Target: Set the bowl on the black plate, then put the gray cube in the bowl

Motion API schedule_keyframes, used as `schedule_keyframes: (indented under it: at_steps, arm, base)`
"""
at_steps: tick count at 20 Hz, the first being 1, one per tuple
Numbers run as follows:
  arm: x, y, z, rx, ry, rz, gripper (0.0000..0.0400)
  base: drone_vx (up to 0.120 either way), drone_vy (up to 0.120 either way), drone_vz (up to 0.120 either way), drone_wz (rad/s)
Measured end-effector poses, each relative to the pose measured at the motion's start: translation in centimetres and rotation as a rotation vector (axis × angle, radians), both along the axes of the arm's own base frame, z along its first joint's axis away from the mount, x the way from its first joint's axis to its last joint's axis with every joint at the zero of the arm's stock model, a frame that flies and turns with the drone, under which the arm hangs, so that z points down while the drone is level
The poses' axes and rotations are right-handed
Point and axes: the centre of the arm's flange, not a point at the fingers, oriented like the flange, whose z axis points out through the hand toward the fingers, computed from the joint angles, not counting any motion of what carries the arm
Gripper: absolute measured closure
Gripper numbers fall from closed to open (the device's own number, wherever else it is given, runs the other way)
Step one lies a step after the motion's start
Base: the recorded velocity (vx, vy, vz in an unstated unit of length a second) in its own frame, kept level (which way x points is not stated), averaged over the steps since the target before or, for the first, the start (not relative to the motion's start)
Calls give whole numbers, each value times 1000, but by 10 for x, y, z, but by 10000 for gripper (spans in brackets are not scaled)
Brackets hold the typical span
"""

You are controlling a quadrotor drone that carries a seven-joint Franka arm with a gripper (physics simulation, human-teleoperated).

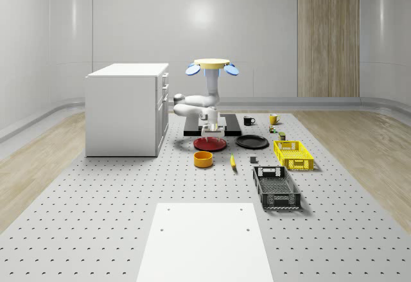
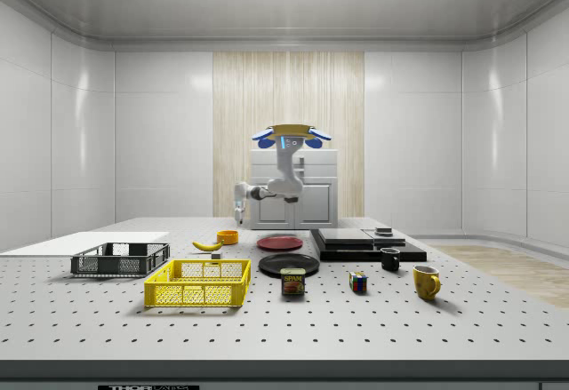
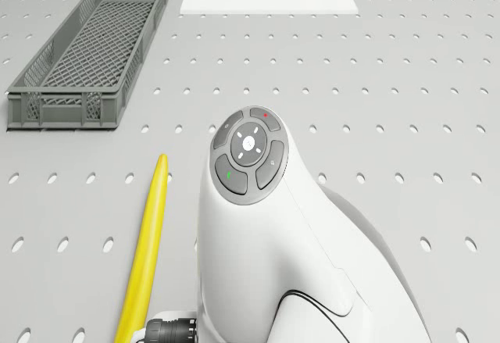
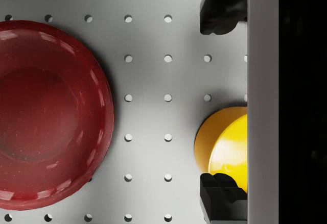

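Bowl [image 1: 203, 159], orange-yellow, sits on the perforated table [image 1: 96, 218], near side of the red plate [image 1: 210, 144] and just left of the banana [image 1: 232, 160] in the whole-scene view. Black plate [image 1: 252, 142] lies right of the red plate, bare. Gray cube: just right of the banana. Drone [image 1: 212, 66] hovers over the table's far middle, right of the white cabinet [image 1: 125, 110], arm folded down under it. Gripper [image 1: 212, 128] hangs above the table off the red plate's near side, pointing down, not touching anything. Wrist view: fingers [image 4: 220, 10] spread wide, nothing between them; red plate to one side, bowl partly visible by the lower finger. Yellow crate [image 1: 293, 154] and gray crate [image 1: 276, 188] sit to the right, well apart from the bowl.
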Motion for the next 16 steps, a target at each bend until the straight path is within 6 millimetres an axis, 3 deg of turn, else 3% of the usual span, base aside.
schedule_keyframes:
  at_steps: [3, 11, 16]
  arm:
    - [0, 0, 0, 0, 0, 0, 0]
    - [0, 0, 0, 0, 0, 0, 0]
    - [0, 0, 0, 0, 0, 0, 0]
  base:
    - [120, 0, -27, 0]
    - [120, 0, -120, 0]
    - [112, -40, 0, 0]
